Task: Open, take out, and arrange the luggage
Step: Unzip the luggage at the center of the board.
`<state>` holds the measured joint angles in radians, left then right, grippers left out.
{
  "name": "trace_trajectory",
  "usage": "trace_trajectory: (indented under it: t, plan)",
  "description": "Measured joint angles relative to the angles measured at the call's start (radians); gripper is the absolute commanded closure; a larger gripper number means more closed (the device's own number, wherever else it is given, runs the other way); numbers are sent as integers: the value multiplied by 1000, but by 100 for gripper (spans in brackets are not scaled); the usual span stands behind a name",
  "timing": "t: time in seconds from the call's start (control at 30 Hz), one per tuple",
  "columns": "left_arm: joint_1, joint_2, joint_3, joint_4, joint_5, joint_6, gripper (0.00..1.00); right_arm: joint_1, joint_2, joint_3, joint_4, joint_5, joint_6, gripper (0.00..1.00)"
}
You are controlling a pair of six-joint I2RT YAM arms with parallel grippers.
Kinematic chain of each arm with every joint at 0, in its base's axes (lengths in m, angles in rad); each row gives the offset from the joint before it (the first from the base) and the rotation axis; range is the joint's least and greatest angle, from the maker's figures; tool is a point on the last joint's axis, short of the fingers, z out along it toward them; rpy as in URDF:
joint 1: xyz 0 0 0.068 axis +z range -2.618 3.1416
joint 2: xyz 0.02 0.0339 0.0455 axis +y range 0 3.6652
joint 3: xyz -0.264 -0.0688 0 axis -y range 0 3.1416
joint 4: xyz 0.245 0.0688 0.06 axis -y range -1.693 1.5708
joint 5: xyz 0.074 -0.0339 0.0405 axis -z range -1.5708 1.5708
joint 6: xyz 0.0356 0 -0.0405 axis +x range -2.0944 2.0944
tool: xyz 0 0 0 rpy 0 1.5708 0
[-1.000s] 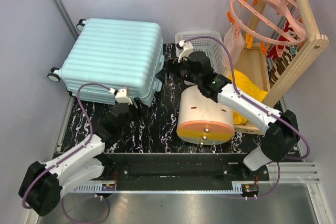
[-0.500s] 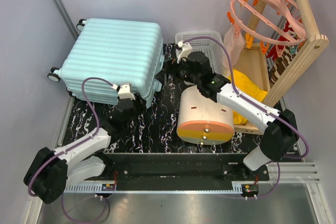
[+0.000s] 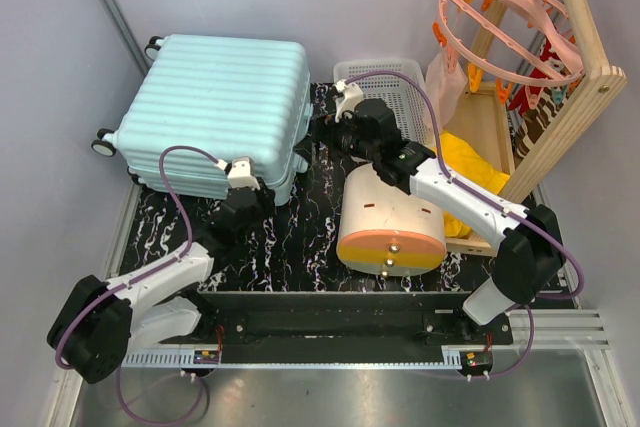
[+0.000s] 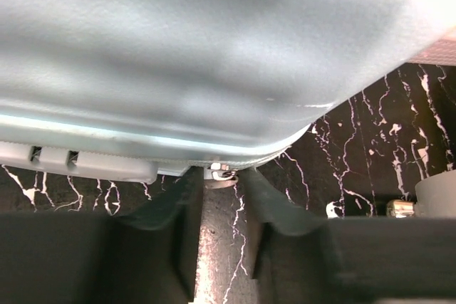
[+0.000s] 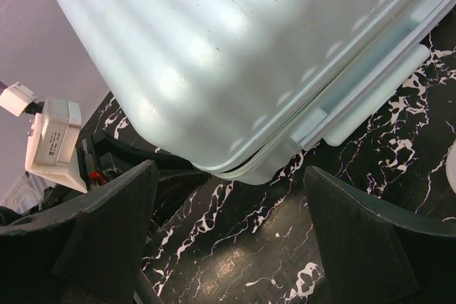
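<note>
Found the luggage point(image 3: 215, 107) closed and lying flat at the far left of the black marbled counter point(image 3: 300, 242), ribbed shell up. Noted its long axis running roughly left to right, wheel end toward the left wall. Saw the left gripper point(image 4: 217, 184) at the near right corner, narrowed to a slim gap around a small metal tab point(image 4: 221, 171) on the seam; could not tell whether pinched. Saw the right gripper point(image 5: 229, 176) spread wide, holding nothing, just beside the luggage's right end.
</note>
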<state>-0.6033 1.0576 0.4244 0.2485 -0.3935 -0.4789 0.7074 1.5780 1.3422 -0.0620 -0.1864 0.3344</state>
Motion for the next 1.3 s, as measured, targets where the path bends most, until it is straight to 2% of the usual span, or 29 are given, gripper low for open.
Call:
trace_trajectory:
  t: [0.27,0.37,0.87,1.07,1.23,1.3]
  plan:
    - [0,0,0,0,-2,1,96,0,2,0,5,-1,0,7]
    - [0,-4,0,-2,-2,0,100,0,3,0,8,-2,0,7]
    - [3,-164,-47,-34,-40,-24,100,0,6,0,13,-10,0,7]
    - [62,-246,-86,-29,-61,-42,100,0,6,0,13,-10,0,7]
    - [66,-277,-120,-9,-46,-32,100,0,8,0,13,-10,0,7]
    - [68,-283,-138,5,0,-16,94,0,8,0,13,-10,0,7]
